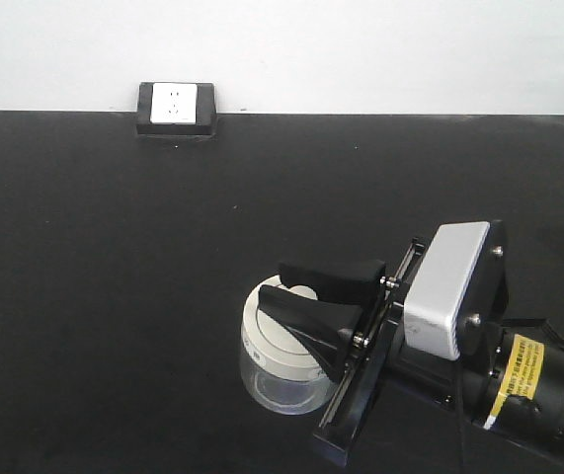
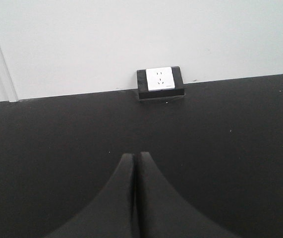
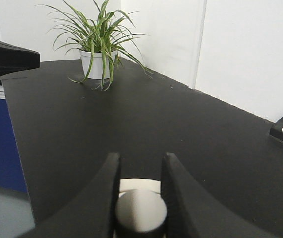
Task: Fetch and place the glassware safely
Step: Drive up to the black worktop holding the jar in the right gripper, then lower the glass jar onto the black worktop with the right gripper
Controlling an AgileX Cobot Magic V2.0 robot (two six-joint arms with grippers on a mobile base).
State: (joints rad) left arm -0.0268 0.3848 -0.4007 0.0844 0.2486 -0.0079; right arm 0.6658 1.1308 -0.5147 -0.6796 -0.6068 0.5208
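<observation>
- Step in hand: carrying the jar. The fetch is under way; the lift is done, the placing is not yet done.
- The jar (image 1: pixel 282 383) is held tilted in the air above the counter (image 1: pixel 114 296), well apart from the socket box (image 1: pixel 176 107) at the back wall.
- The right hand (image 1: pixel 277 286) is reaching in from the right, over the lid (image 1: pixel 265 336).
- In the right wrist view, its fingers (image 3: pixel 106 198) are flanking the knob (image 3: pixel 140 210) on both sides and appear to be pressing on it. The right hand is judged to be gripping the jar by the knob.
- The left hand (image 2: pixel 134 161) is hovering over bare counter, fingers pressed together, carrying nothing.
- The next move is calling for carrying the jar on and setting it down gently.
- Hazard, as a judgement: the grip is bearing on the lid alone. If the lid is sitting loose, it is likely to come off and leave the glass body behind, or drop it.
- Whether the lid is fastened to the glass cannot be told from these views.
</observation>
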